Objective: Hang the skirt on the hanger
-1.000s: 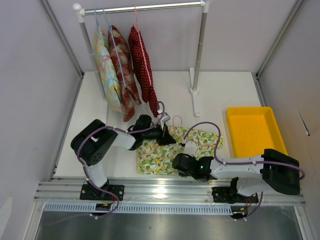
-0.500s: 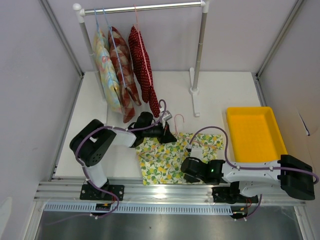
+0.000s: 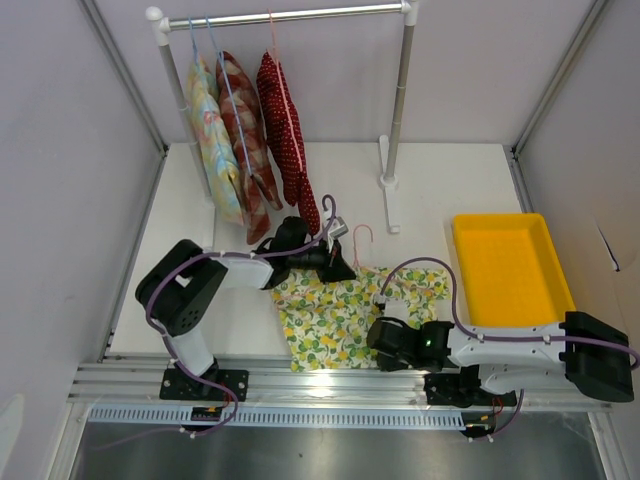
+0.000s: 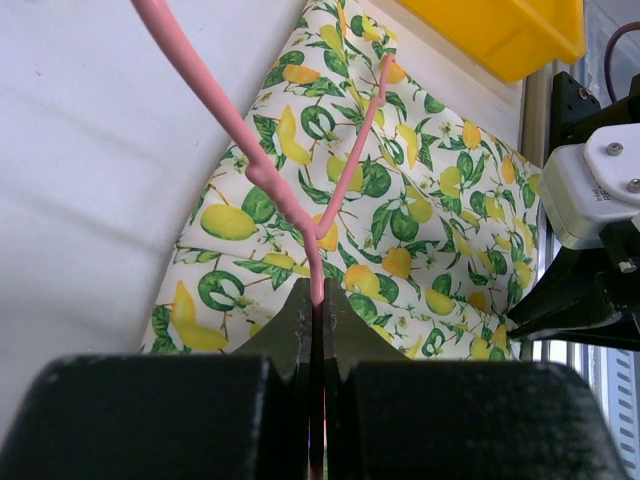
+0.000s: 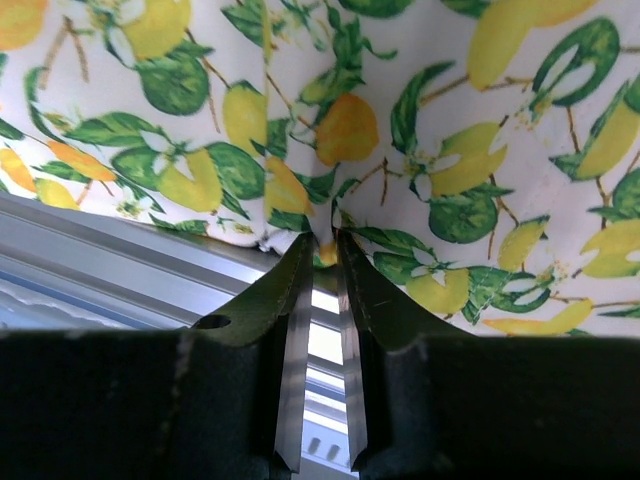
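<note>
The lemon-print skirt (image 3: 335, 315) lies spread on the white table near the front edge. The pink hanger (image 3: 358, 240) lies over its far edge, hook pointing away. My left gripper (image 3: 335, 268) is shut on the hanger's wire; in the left wrist view the pink wire (image 4: 290, 205) runs from between the jaws across the skirt (image 4: 420, 230). My right gripper (image 3: 378, 345) is part open at the skirt's near hem; in the right wrist view a fold of the skirt (image 5: 330, 140) is at the fingertips (image 5: 297, 262).
A yellow tray (image 3: 510, 265) stands at the right. A rack (image 3: 400, 110) at the back holds a red dotted garment (image 3: 285, 130), a pastel floral garment (image 3: 212, 135) and another on light-blue hangers. The metal rail (image 3: 330, 385) runs along the front edge.
The right gripper has drawn the skirt's near hem toward the front edge, spreading the cloth. The left gripper with the hanger has shifted only slightly.
</note>
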You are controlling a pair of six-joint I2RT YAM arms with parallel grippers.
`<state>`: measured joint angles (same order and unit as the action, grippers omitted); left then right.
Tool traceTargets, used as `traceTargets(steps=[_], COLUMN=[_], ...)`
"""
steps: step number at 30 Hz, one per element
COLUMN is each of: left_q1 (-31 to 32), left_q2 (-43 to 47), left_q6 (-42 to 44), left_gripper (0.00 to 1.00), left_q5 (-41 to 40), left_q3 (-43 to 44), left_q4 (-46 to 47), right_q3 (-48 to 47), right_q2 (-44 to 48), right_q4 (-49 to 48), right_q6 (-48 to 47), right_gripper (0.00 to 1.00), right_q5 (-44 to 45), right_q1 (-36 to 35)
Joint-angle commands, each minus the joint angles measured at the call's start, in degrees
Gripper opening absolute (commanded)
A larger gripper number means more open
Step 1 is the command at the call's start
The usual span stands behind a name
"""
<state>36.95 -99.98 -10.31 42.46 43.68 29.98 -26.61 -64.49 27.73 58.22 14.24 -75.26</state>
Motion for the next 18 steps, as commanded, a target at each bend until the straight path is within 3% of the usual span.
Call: traceTargets(steps=[1,5,18], left_q1=[-0.6,-1.3,-0.7], left_q2=[0.6,-0.5,0.3], left_q6=[2.8,4.9,2.1], left_gripper=[0.0,0.0,0.0], left_q5=[1.8,1.6,1.6], left_q3=[2.9,5.8,3.9], left_q4=[1.2,-1.9,2.3], right_q3=[1.2,1.5,0.7], right_q2=[2.3,2.9,-2.4], right_q4=[4.6,5.0,-1.1], right_q6=[-0.9,-1.5,-3.5], right_gripper=[0.21,0.2,0.2], right_q5=[-0.7,-1.1,-4.4], right_q1=[0.4,1.9,3.5])
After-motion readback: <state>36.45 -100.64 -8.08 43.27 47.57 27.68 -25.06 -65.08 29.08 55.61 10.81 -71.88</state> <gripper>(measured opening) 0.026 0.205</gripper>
